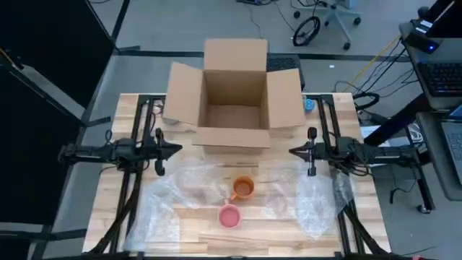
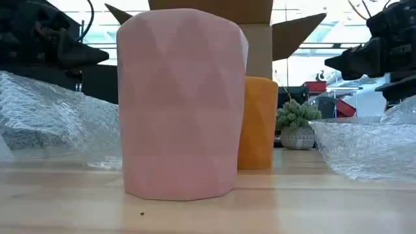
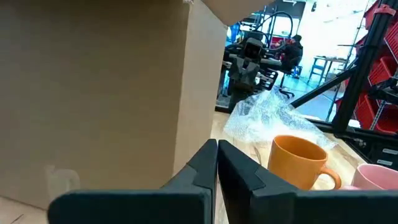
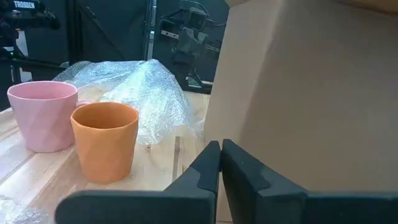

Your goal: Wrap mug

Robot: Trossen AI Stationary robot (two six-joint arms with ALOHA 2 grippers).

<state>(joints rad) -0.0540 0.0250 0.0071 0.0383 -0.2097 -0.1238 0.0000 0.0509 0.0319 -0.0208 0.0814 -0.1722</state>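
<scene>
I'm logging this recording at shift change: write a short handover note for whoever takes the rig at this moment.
Left gripper: shut, empty, parked at the table's left side in front of the cardboard box.
Right gripper: shut, empty, parked opposite on the right.
Orange mug and pink mug stand upright at the table's middle front, both unwrapped.
Bubble wrap lies spread on the left and middle; a second sheet lies on the right.
Box is open and looks empty.
Done: nothing visible yet.
Left: wrap a mug in bubble wrap.
</scene>
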